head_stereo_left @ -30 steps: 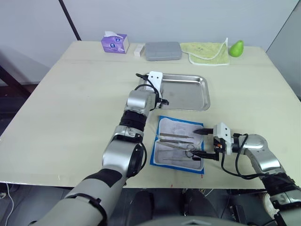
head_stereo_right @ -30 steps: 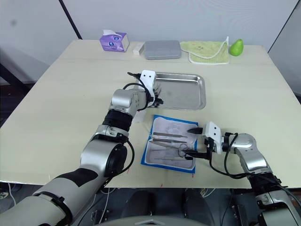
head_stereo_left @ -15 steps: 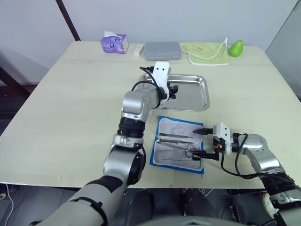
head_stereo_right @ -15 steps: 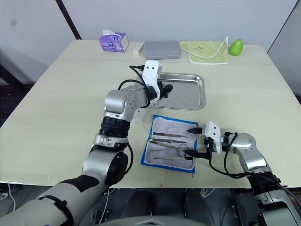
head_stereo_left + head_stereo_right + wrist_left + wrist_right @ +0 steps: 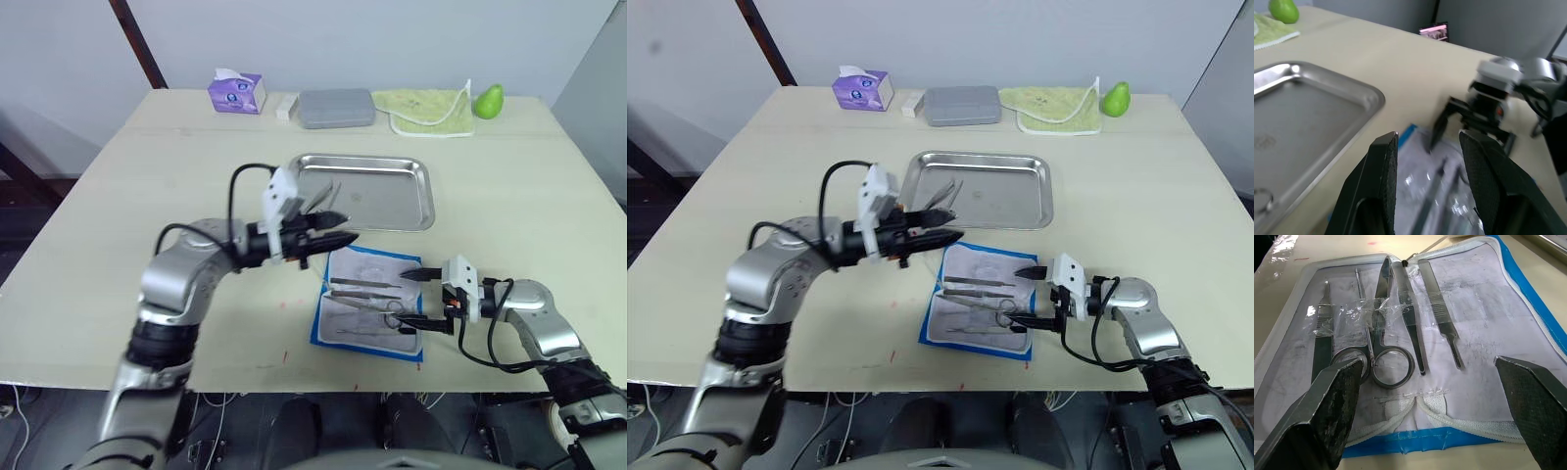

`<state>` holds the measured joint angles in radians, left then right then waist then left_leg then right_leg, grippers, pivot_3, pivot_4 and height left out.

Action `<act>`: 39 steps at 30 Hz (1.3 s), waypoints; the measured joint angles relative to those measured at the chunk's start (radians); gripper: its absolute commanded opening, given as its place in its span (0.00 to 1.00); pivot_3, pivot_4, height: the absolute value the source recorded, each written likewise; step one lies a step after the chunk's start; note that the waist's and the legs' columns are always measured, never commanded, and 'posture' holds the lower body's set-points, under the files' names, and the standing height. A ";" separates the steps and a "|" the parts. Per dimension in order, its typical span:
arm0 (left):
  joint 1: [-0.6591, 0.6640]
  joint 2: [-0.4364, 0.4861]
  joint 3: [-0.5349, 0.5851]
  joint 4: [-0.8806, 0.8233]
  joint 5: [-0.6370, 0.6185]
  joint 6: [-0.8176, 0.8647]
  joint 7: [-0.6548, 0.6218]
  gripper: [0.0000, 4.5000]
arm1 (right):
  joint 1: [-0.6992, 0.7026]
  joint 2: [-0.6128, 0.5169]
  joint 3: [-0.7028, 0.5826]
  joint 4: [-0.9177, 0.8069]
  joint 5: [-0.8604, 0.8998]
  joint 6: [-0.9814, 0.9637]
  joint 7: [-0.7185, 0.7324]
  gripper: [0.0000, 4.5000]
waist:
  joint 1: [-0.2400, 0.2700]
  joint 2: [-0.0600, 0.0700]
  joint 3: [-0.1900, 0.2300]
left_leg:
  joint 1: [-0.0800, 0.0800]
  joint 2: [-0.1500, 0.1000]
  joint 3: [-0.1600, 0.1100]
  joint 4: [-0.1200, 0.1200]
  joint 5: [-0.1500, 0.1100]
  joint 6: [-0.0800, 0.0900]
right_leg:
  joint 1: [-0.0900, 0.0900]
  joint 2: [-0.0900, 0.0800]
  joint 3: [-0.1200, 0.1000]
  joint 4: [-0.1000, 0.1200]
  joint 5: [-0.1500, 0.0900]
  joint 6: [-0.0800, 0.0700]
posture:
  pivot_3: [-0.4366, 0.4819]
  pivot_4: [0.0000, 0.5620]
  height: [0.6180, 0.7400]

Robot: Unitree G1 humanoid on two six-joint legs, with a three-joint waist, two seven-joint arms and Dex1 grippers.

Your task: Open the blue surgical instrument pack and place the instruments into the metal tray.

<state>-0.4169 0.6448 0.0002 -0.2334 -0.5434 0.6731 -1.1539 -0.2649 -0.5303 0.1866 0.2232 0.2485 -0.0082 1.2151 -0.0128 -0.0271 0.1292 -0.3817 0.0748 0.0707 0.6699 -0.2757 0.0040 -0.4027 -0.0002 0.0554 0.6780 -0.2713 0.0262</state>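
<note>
The blue surgical instrument pack (image 5: 372, 304) lies unfolded near the table's front edge, pale lining up. Several instruments (image 5: 1408, 318) sit under clear straps on it, including scissors (image 5: 1383, 352). My right gripper (image 5: 413, 299) is open at the pack's right edge, one finger on either side of the scissor handles, gripping nothing. My left gripper (image 5: 343, 227) hovers open and empty over the table between the pack and the metal tray (image 5: 428, 196), pointing right. Two silvery instruments rest in the tray's left part.
Along the far edge stand a purple tissue box (image 5: 235, 91), a small white block (image 5: 287, 105), a grey case (image 5: 336, 107), a yellow-green cloth (image 5: 426, 108) and a green pear (image 5: 490, 98). The table's front edge runs just below the pack.
My left arm has pulled back out of the tray toward the near left, its gripper now pointing right above the pack's upper corner. Two tools now show in the tray. The right gripper stayed still.
</note>
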 measured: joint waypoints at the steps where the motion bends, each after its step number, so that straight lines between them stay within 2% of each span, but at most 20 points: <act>1: 0.016 0.018 0.002 0.000 -0.006 -0.010 -0.027 0.52 | 0.001 0.000 -0.003 -0.001 0.000 0.000 0.000 1.00 | 0.001 0.000 0.000 | 0.000 0.000 0.000 0.000 0.000 0.000 | 0.000 0.000 0.000 0.000 0.000 0.000 | 0.48 0.27 1.00; 3: 0.054 0.056 0.026 0.004 -0.033 -0.030 -0.089 0.61 | 0.003 0.000 -0.003 -0.001 0.000 0.000 0.000 1.00 | 0.001 0.000 0.000 | 0.000 0.000 0.000 0.000 0.000 0.000 | 0.000 0.000 0.000 0.000 0.000 0.000 | 0.48 0.27 1.00; 6: 0.100 0.115 0.066 0.012 -0.059 -0.070 -0.168 0.92 | 0.008 0.000 -0.004 -0.004 0.000 0.000 0.000 1.00 | 0.001 0.000 0.000 | 0.000 0.000 0.000 0.000 0.000 0.000 | 0.000 0.000 0.000 0.000 0.000 0.000 | 0.48 0.27 1.00; 7: 0.117 0.137 0.075 0.019 -0.059 -0.090 -0.192 0.99 | 0.011 0.000 -0.004 -0.007 0.001 0.000 0.000 1.00 | 0.000 0.000 0.000 | 0.000 0.000 0.000 0.000 0.000 0.000 | 0.000 0.000 0.000 0.000 0.000 0.000 | 0.48 0.27 1.00; 13: 0.237 0.263 0.162 0.121 -0.057 -0.183 -0.310 0.99 | 0.027 -0.010 -0.012 -0.014 0.010 -0.003 0.001 1.00 | 0.008 0.000 0.001 | 0.000 0.000 0.000 -0.001 0.000 0.000 | -0.001 -0.001 -0.001 0.000 -0.003 -0.004 | 0.48 0.27 1.00; 19: 0.261 0.287 0.189 0.147 -0.056 -0.225 -0.334 0.99 | 0.042 -0.017 -0.026 -0.025 0.021 -0.004 0.001 1.00 | 0.014 0.000 0.001 | -0.001 0.000 0.001 -0.001 0.000 0.001 | -0.001 -0.002 -0.001 0.000 -0.003 -0.003 | 0.48 0.27 1.00; 23: 0.186 0.282 0.144 0.125 -0.045 -0.201 -0.298 0.99 | 0.042 -0.018 -0.029 -0.026 0.024 -0.005 0.002 1.00 | 0.024 0.000 0.001 | 0.000 0.000 0.001 0.000 0.000 0.001 | -0.001 -0.001 -0.001 0.000 -0.003 -0.003 | 0.48 0.27 1.00; 30: 0.045 0.193 -0.022 0.143 0.047 -0.226 -0.247 0.99 | 0.045 -0.017 -0.031 -0.029 0.026 -0.006 0.000 1.00 | 0.028 0.000 0.001 | -0.001 0.000 0.000 0.000 0.000 0.001 | -0.001 0.000 -0.001 0.000 -0.001 -0.001 | 0.48 0.27 1.00; 31: -0.002 0.165 -0.058 0.170 0.061 -0.229 -0.250 0.88 | 0.040 -0.016 -0.029 -0.029 0.026 -0.005 -0.001 1.00 | 0.028 0.000 0.001 | -0.001 0.000 0.000 0.000 0.000 0.001 | -0.001 0.000 -0.001 0.000 -0.001 0.000 | 0.48 0.27 1.00; 33: -0.058 0.125 -0.109 0.209 0.087 -0.247 -0.263 0.74 | 0.040 -0.012 -0.028 -0.028 0.026 -0.004 -0.006 1.00 | 0.028 -0.001 0.001 | -0.001 0.000 0.001 0.001 0.000 0.001 | 0.000 0.000 0.000 0.000 -0.001 0.000 | 0.48 0.27 1.00; 35: -0.107 0.083 -0.165 0.285 0.133 -0.288 -0.273 0.51 | 0.040 -0.008 -0.026 -0.030 0.026 -0.005 -0.010 1.00 | 0.023 0.000 0.001 | -0.001 0.000 0.001 0.000 0.000 0.001 | -0.001 0.001 0.001 0.000 -0.001 0.000 | 0.48 0.27 1.00; 39: -0.152 0.032 -0.224 0.396 0.207 -0.367 -0.298 0.51 | 0.047 -0.007 -0.025 -0.042 0.026 -0.006 -0.014 1.00 | 0.020 0.000 0.002 | -0.001 0.000 0.000 0.000 0.000 0.001 | -0.001 0.002 0.002 0.000 -0.001 -0.001 | 0.48 0.27 1.00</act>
<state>-0.5686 0.6766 -0.2239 0.1629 -0.3364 0.3059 -1.4517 -0.2180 -0.5372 0.1612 0.1810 0.2743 -0.0137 1.2012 0.0070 -0.0274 0.1308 -0.3830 0.0748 0.0711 0.6695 -0.2760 0.0048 -0.4039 0.0020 0.0571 0.6776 -0.2727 0.0254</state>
